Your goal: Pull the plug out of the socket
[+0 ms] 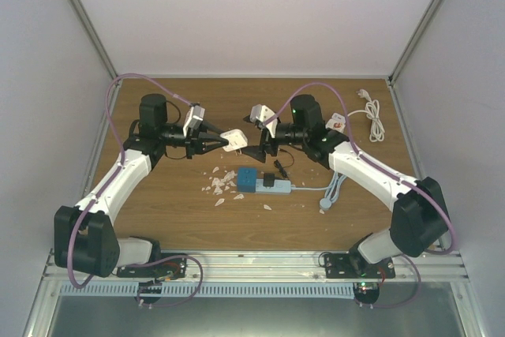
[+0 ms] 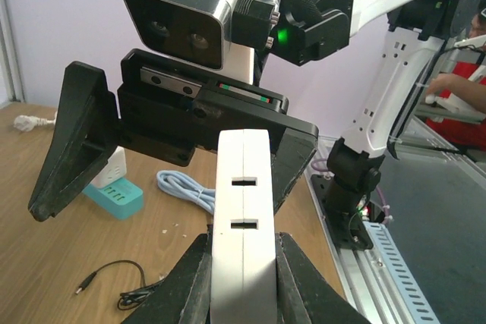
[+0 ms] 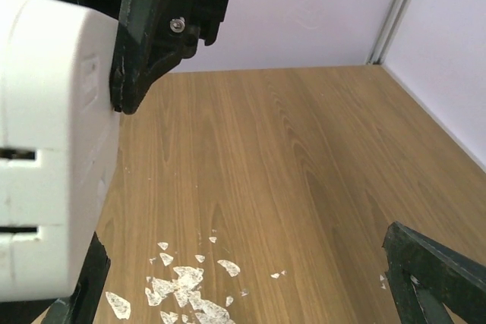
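A white block with two slots, which I take for the socket (image 2: 243, 210), is held up above the table between the pads of my left gripper (image 2: 243, 263), which is shut on it. From above, the block (image 1: 234, 140) hangs over the table's middle with the left gripper (image 1: 223, 144) to the left of it. My right gripper (image 1: 251, 141) faces it from the right, open wide, its fingers (image 2: 72, 149) spread on both sides just past the block's far end. In the right wrist view the block (image 3: 45, 157) fills the left edge, beside the open right gripper (image 3: 250, 286). A separate black plug sits in the power strip below.
A light-blue power strip (image 1: 272, 189) with a blue block (image 1: 248, 180) on it lies under the grippers, its pale cable (image 1: 331, 191) coiled to the right. White flakes (image 1: 219, 183) litter the wood. A thin black lead (image 1: 280, 167) and a white cord (image 1: 375, 120) lie nearby.
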{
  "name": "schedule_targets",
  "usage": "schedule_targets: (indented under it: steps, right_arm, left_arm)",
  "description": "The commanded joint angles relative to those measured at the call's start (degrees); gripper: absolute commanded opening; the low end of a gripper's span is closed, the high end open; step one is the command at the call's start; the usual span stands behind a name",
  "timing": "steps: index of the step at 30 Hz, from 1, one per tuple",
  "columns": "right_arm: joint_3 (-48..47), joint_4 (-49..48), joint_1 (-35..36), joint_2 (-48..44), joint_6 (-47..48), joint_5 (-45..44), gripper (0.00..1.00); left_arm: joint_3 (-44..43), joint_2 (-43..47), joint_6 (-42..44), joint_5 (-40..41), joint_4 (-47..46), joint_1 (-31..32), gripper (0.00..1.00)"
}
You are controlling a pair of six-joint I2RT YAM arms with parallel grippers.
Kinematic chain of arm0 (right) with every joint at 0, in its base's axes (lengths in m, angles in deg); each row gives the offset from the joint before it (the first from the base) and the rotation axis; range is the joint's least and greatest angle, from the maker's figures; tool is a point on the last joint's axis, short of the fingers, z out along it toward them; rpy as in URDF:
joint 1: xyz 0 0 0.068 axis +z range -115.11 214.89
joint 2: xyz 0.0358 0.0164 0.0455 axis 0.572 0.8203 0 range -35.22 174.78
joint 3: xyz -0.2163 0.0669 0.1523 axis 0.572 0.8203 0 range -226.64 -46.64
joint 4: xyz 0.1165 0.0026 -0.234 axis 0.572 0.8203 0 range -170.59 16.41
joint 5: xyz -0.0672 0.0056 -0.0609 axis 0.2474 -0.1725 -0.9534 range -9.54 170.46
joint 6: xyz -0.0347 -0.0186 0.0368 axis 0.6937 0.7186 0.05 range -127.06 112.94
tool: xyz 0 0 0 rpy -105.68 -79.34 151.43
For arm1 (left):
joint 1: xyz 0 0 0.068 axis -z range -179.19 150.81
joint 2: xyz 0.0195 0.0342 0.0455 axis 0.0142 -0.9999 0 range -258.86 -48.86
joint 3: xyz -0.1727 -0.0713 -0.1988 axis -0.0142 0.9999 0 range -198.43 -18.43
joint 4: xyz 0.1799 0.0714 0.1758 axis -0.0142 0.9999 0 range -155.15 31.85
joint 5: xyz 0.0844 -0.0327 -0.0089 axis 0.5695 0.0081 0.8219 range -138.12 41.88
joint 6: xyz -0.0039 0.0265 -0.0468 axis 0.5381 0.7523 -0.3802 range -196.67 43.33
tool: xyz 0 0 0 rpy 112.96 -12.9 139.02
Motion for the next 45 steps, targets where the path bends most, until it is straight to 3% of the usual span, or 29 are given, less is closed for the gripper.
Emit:
schedule_targets:
  steps: [1,16,30,35,45]
  right_arm:
    - [-1.8,-6.3,1.6,0.5,-2.6,0.2,1.0]
    - [-2.9,-4.2,1.7,0.1,-0.2,-1.1,0.98]
    - [-4.0,-4.6,-0.3,-0.5,0.0,-4.7,0.96]
    - [-5.8,-3.7,-1.3,-0.4,0.5,-5.3,0.96]
    - [-8.4,-2.6,-1.7,-0.2,0.7,-7.2,0.95]
  left_arm:
    - [1.2,-0.6,-0.8,3.9,-2.3,0.6,0.0]
    - [1.3,-1.6,1.2,3.2,-0.8,0.4,0.0]
    - [-0.2,-1.3,11.8,-2.7,9.9,1.4,0.0]
    - [-0.9,-1.5,15.6,-1.5,13.7,2.5,0.0]
    - [0.1,-0.1,15.0,2.0,12.3,4.1,0.0]
